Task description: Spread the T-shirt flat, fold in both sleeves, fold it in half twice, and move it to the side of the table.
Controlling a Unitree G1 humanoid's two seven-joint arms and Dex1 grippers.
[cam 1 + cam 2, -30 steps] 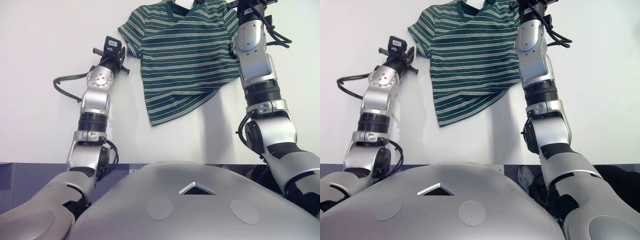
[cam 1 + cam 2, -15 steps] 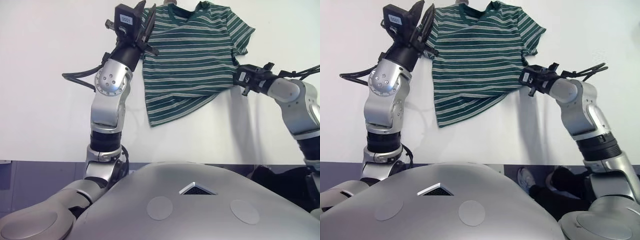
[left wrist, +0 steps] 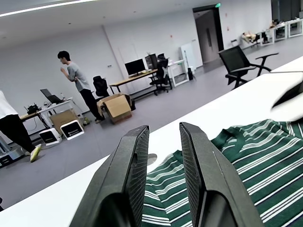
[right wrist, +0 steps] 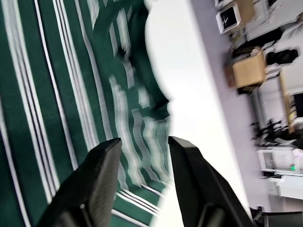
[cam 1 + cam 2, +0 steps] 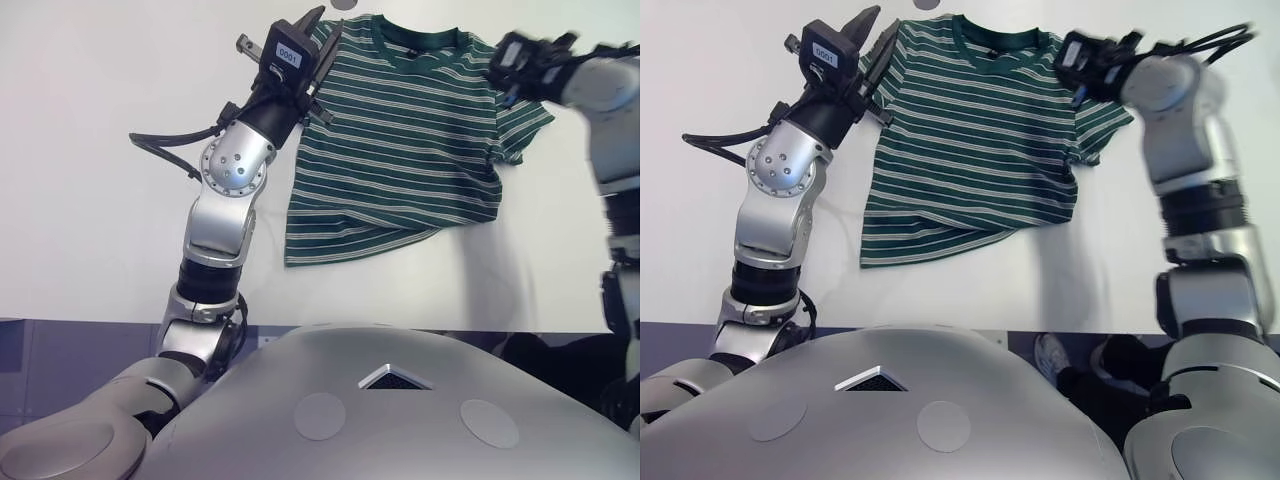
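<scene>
Shirt (image 5: 400, 150) lies on table (image 5: 90, 200); left hand (image 3: 163, 127), narrowly parted and empty, hovers at one sleeve; right hand (image 4: 144, 142), parted, seemingly empty, over the other.

1. Bright, even light falls on the white table (image 5: 80, 200) around the T-shirt (image 5: 400, 140).
2. A soft grey shadow (image 5: 472, 275) lies just beside the T-shirt's right hem corner.
3. Beyond the T-shirt, 1 ceiling light strip (image 3: 47, 7) glows across the room.
</scene>
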